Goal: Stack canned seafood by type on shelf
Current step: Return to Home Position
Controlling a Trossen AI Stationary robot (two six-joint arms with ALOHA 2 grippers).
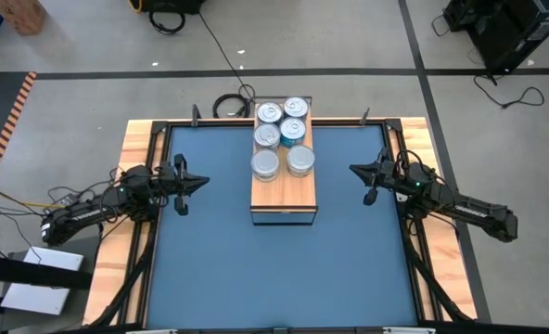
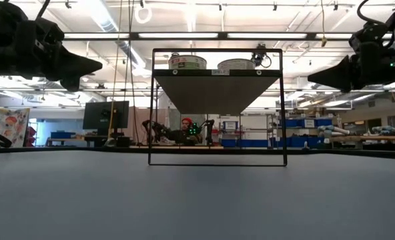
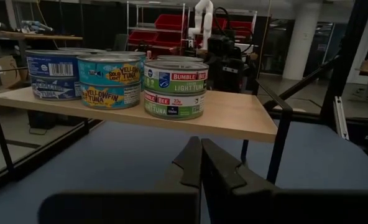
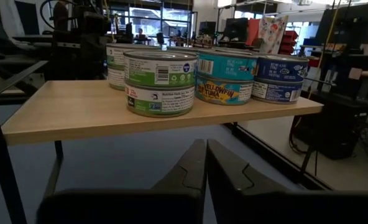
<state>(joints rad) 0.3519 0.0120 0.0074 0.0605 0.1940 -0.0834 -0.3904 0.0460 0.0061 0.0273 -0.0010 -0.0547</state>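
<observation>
while level, shelf [image 1: 285,193] lengthwise near-to-far

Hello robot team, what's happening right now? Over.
Left gripper, right gripper: jaws shut, empty, flanking shelf. Tins in two-high stacks on shelf. Nothing in the way.

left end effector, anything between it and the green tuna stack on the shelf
Nothing visible. The left end effector hangs shut beside the shelf; only open air over the blue mat separates it from the green tuna stack.

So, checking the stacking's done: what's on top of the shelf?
Six two-high stacks of tins sit on the shelf: green-labelled, teal, blue. The lower tins' lids are covered by those above.
</observation>
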